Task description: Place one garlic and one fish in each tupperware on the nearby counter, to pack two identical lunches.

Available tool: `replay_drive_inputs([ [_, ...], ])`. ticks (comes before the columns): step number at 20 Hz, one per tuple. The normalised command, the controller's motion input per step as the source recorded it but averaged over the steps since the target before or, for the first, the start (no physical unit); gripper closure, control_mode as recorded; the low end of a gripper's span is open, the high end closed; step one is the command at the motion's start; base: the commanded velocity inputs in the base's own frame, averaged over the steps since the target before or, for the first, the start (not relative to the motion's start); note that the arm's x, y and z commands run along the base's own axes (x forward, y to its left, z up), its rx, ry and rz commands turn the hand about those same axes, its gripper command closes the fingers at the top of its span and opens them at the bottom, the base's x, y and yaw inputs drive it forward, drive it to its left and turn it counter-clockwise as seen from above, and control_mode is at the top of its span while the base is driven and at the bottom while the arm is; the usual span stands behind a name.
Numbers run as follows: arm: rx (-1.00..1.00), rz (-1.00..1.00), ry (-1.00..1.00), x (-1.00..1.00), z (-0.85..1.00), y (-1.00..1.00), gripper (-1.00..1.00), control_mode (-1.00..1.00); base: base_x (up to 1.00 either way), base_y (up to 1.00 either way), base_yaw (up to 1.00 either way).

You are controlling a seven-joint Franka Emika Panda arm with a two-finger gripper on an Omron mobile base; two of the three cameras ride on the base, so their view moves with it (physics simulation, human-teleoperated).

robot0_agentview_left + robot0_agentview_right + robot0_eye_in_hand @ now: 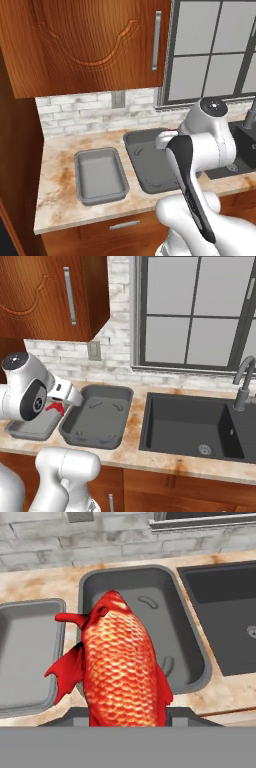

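Nearest the hand camera, the end effector [127,714] is closed narrowly around the red-orange fish [122,667], which stands up from between the jaws with its head pointing away toward the wall and its fins spread to the sides. In the right base view a bit of the fish's red shows at the arm's wrist, held in the air above the near left rim of the larger, darker tupperware [97,416]. Both trays sit on the mottled beige worktop [57,200]: the smaller, lighter grey tupperware [100,175] is to the left, and the darker one is just beside it on the right, between it and the black sink basin [187,426]. Further right, a curved grey faucet [243,381] rises at the sink's edge. Behind everything runs a pale brick backsplash [80,115], with a wooden wall cabinet [85,45] above the left and a window [197,311] above the sink.
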Motion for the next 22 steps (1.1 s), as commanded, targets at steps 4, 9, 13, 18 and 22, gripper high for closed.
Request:
replay_drive_inputs([
  [4,0.00,0.00,0.04,0.44,-0.41,0.00,1.00,-1.00,0.00,0.00,0.00],
  [9,0.00,0.00,0.06,0.46,-0.32,0.00,1.00,-1.00,0.00,0.00,0.00],
  [13,0.00,0.00,0.07,0.40,-0.35,0.00,1.00,-1.00,0.00,0.00,0.00],
  [18,0.00,0.00,0.07,0.31,-0.47,0.00,1.00,-1.00,0.00,0.00,0.00],
  [22,0.00,0.00,0.07,0.22,-0.46,0.00,1.00,-1.00,0.00,0.00,0.00],
])
